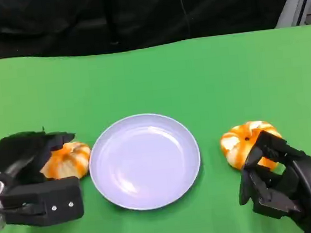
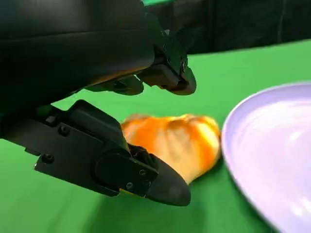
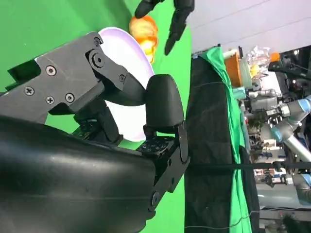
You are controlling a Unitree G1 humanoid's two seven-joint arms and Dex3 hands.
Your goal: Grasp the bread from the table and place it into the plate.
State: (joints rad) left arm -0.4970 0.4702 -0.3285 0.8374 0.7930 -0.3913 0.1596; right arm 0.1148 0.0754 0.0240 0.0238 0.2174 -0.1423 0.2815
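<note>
A white plate (image 1: pixel 144 161) sits at the middle of the green table. One orange-and-white bread (image 1: pixel 68 160) lies just left of it. My left hand (image 1: pixel 29 157) arches over that bread with its fingers apart. In the left wrist view the bread (image 2: pixel 180 143) lies between the upper fingers (image 2: pixel 165 73), which hang clear above it, and a lower finger (image 2: pixel 141 177) at its near side; the plate (image 2: pixel 272 160) is beside it. A second bread (image 1: pixel 247 140) lies right of the plate. My right hand (image 1: pixel 282 184) sits at its near edge, fingers bent, holding nothing.
The green table (image 1: pixel 151 78) stretches back to a black curtain (image 1: pixel 133 13). In the right wrist view, past the plate (image 3: pixel 129 53), the left bread (image 3: pixel 144 30) lies under spread fingers, and lab equipment (image 3: pixel 277 111) stands beyond the table edge.
</note>
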